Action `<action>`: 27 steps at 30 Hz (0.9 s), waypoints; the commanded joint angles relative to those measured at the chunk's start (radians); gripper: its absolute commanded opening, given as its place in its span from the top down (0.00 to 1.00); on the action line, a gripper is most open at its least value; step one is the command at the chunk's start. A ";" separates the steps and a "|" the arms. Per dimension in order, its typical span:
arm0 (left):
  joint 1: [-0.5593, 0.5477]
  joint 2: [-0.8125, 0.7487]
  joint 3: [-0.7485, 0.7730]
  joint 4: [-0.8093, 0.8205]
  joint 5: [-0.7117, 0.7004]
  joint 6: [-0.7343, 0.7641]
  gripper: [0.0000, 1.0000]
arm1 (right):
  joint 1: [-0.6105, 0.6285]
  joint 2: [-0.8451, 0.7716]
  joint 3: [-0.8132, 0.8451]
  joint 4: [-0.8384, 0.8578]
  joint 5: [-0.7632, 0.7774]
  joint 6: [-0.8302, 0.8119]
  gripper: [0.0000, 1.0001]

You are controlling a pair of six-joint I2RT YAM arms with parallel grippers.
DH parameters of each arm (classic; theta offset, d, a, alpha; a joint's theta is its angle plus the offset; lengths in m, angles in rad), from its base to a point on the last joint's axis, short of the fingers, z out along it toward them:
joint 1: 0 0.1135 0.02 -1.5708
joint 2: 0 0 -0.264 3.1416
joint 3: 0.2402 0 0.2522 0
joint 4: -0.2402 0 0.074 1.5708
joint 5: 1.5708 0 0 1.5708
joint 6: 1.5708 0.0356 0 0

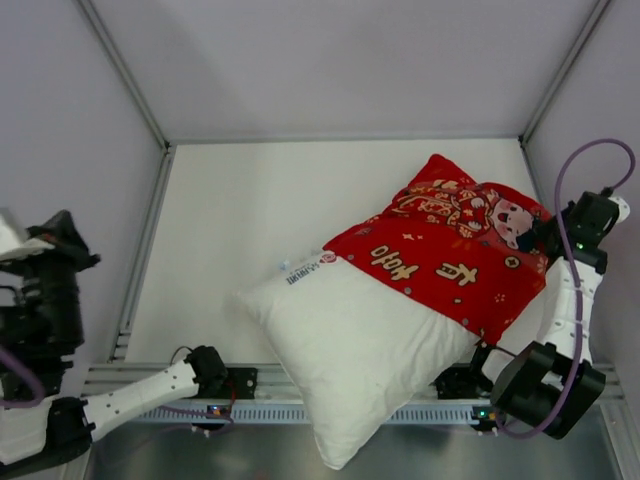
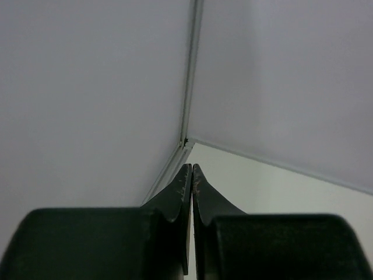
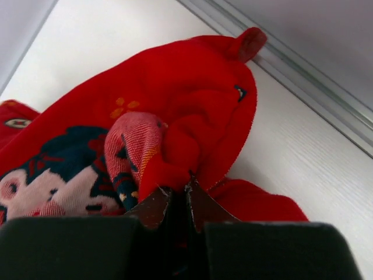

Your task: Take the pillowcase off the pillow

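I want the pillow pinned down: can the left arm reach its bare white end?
Probably yes. The left gripper is shut on nothing, off at the left, and only open table lies between it and the white end of the pillow.

Pillowcase (image 1: 500, 300): gold lettering (image 1: 394, 262), upside down in the top view, reads roughly "Hoho". Beside it is one gold Chinese character (image 1: 467, 275), looks like 有. Gold script at the far end is illegible. Pillow (image 1: 350, 340): red-grey logo (image 1: 310, 266), too small to read.
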 commanded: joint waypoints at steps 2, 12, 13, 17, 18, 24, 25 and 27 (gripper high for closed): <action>-0.003 0.150 -0.139 -0.192 0.246 -0.154 0.84 | 0.043 -0.060 -0.029 0.131 -0.131 -0.023 0.98; -0.003 0.379 -0.260 -0.228 0.702 -0.548 0.23 | 0.092 -0.218 -0.020 0.065 -0.139 -0.046 0.03; -0.003 0.402 -0.276 -0.226 0.713 -0.573 0.20 | 0.113 -0.251 -0.018 0.046 -0.126 -0.040 0.02; -0.002 0.527 -0.302 -0.228 0.621 -0.680 0.18 | 0.152 -0.350 -0.058 -0.004 -0.077 -0.039 0.02; -0.002 0.541 -0.306 -0.225 0.578 -0.719 0.17 | 0.154 -0.370 -0.070 -0.013 -0.074 -0.045 0.02; 0.053 0.655 -0.381 -0.136 0.550 -0.840 0.17 | 0.157 -0.468 -0.202 -0.044 -0.118 -0.045 0.13; 0.087 0.682 -0.394 -0.130 0.546 -0.860 0.17 | 0.160 -0.464 -0.221 -0.039 -0.134 -0.039 0.14; 0.131 0.704 -0.439 -0.107 0.572 -0.915 0.17 | 0.169 -0.460 -0.282 -0.001 -0.168 -0.031 0.16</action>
